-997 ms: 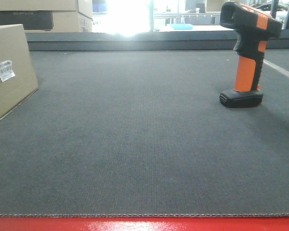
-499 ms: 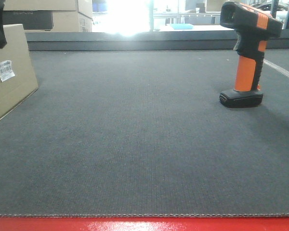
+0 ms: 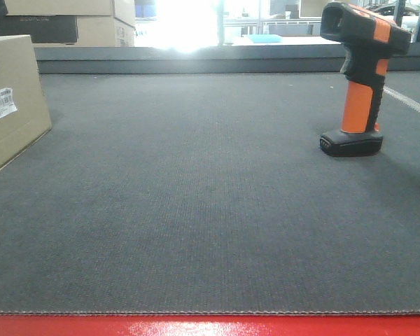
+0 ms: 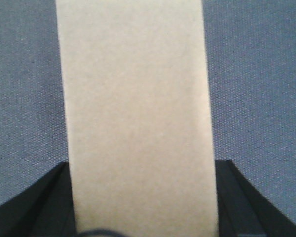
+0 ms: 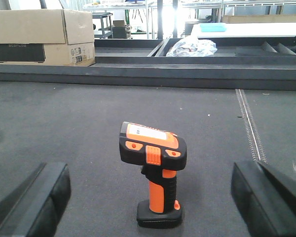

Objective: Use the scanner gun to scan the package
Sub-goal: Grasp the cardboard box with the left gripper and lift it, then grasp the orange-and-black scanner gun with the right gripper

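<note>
The worktop (image 3: pixel 196 210) is covered in dark grey ribbed cloth, with a red strip (image 3: pixel 210 326) along its nearest edge. Take the scanner gun (image 3: pixel 358 84) as the mark. It stands upright on its black base, right of centre and towards the back, head turned left.

In the right wrist view the right pincer (image 5: pixel 149 182) sits just short of the scanner gun. It is released, its two dark fingers (image 5: pixel 34 202) spread wide to either side and touching nothing.

Well to the left of the scanner gun, at the edge of the front view, is the package (image 3: pixel 14 119). Its white barcode label (image 3: pixel 3 103) is on the face turned toward the scanner's side. The left pincer (image 4: pixel 143 165) sits over the package's top, a finger against each flank with no gap showing. It is squeezing the package.

Behind the scanner gun runs a low dark rail (image 3: pixel 196 59). Far to the left beyond that are the stacked cardboard boxes (image 3: pixel 98 31).

The step in hand looks like getting the left hold on the package. For a later hold, the right arm should go in level and close on the orange handle above the base. It should be centred, so that neither finger touches first and tips the gun. The left should grip square and keep the label face turned to the scanner's head, not twisted away.
</note>
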You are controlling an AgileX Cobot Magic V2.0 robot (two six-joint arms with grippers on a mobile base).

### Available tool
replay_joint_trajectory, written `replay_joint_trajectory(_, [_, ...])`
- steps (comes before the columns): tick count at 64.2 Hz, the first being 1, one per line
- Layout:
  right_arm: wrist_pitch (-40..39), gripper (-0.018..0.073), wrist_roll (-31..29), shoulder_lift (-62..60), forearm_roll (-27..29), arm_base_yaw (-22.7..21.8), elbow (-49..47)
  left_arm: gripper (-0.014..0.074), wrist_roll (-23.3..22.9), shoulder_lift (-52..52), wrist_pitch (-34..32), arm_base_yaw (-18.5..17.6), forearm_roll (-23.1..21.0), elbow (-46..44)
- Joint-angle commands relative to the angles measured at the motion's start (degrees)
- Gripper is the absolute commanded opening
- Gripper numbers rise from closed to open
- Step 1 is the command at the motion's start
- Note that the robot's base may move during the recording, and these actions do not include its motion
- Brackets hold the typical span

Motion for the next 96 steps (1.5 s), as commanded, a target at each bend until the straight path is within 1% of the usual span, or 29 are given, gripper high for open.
replay_joint_trajectory(1, [-0.81,0.0568,0.00,0.27,-0.46,0.04,-0.39,-0.0111,-0.09,-0.25,0.58,0.11,0.75,-0.53])
replay_joint_trajectory(8, [-0.81,0.0568,0.00,0.27,-0.46,0.04,-0.39,-0.0111,-0.09,-0.87,2.64,0.11,-0.69,-0.53])
replay_joint_trajectory(13, [-0.81,0.0568,0.00,0.27,-0.46,0.04,-0.39,-0.0111,0.63,-2.50,3.31,0.11,-5.04,-0.53])
replay_joint_trajectory(20, [-0.58,0.0568,0.00,0.27,-0.46,0.04,-0.39,-0.0111,4.45,-4.96,3.57,0.11,-15.36,-0.53])
replay_joint_trajectory(21, [-0.47,0.0568,0.00,0.27,-0.46,0.04,-0.39,-0.0111,4.89,-5.25,3.69,0.11,-17.85,-0.53])
replay_joint_trajectory(23, [-0.36,0.0568,0.00,0.27,-0.46,0.04,-0.39,-0.0111,5.92,-5.81,3.69,0.11,-21.02,-0.53])
replay_joint_trajectory(24, [-0.21,0.0568,0.00,0.27,-0.46,0.04,-0.39,-0.0111,6.42,-6.15,3.72,0.11,-23.36,-0.53])
replay_joint_trajectory(26, [-0.20,0.0568,0.00,0.27,-0.46,0.04,-0.27,-0.0111,7.34,-6.68,3.94,0.11,-26.36,-0.53])
replay_joint_trajectory(32, [-0.43,0.0568,0.00,0.37,-0.46,0.04,0.58,-0.0111,8.73,-7.51,4.36,0.11,-34.91,-0.53])
replay_joint_trajectory(39, [-1.87,0.0568,0.00,0.50,-0.61,0.04,2.64,-0.0111,8.85,-7.60,4.85,0.11,-41.91,-0.53])
replay_joint_trajectory(43, [-3.90,0.0568,0.00,0.86,-0.72,0.04,4.79,-0.0111,8.85,-7.60,4.85,0.11,-44.68,-0.42])
replay_joint_trajectory(51, [-8.63,0.0568,0.00,2.80,-1.35,0.04,8.64,-0.0111,8.85,-7.60,4.85,0.11,-46.94,-0.42])
replay_joint_trajectory(58, [-13.03,0.0568,0.00,5.86,-1.83,0.04,11.07,-0.0111,8.85,-7.60,4.27,0.11,-47.68,-0.42])
replay_joint_trajectory(66, [-18.13,0.0568,0.00,11.02,-2.39,0.04,11.67,-0.0111,8.85,-7.60,3.34,0.11,-47.81,-0.42])
replay_joint_trajectory(75, [-27.37,0.0568,0.00,19.06,-2.39,0.04,11.67,-0.0111,8.75,-7.60,3.00,0.11,-48.13,-0.42])
replay_joint_trajectory(85, [-35.20,0.0568,0.00,26.94,0.74,0.04,11.67,-0.0111,8.75,-7.60,2.79,0.11,-48.11,-0.42])
replay_joint_trajectory(96, [-44.88,0.0568,0.00,34.66,1.19,0.04,11.67,-0.0111,8.75,-7.60,1.75,0.11,-48.11,-0.42])
